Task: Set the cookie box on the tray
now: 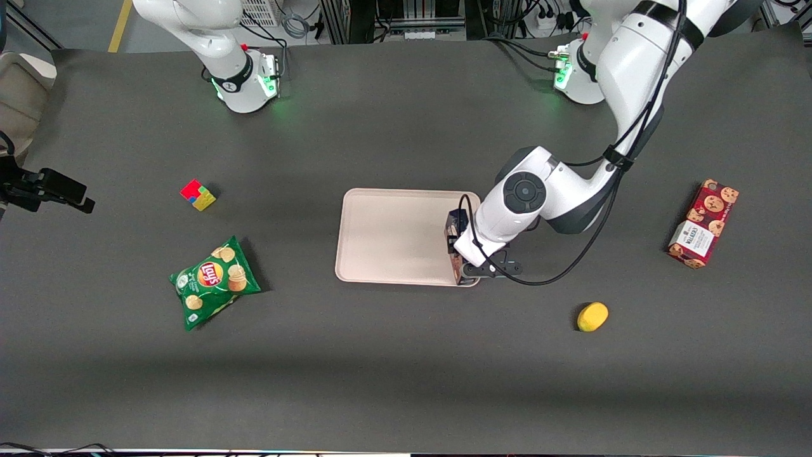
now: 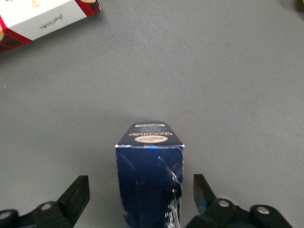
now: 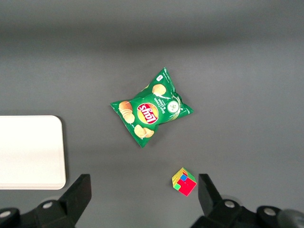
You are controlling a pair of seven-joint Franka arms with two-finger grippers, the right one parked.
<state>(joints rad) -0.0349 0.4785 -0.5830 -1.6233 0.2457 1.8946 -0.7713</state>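
Observation:
The dark navy cookie box [image 1: 455,230] stands upright on the pale pink tray [image 1: 393,235], at the tray's edge toward the working arm's end. My left gripper [image 1: 459,252] is directly above the box, and the wrist hides most of it in the front view. In the left wrist view the box [image 2: 149,175] stands between the two black fingers [image 2: 76,194] with a gap on each side. The gripper [image 2: 140,192] is open and does not touch the box.
A red box printed with cookies [image 1: 703,223] lies toward the working arm's end of the table and also shows in the left wrist view [image 2: 42,16]. A yellow lemon [image 1: 592,317] lies nearer the front camera. A green chips bag [image 1: 214,282] and a coloured cube [image 1: 198,194] lie toward the parked arm's end.

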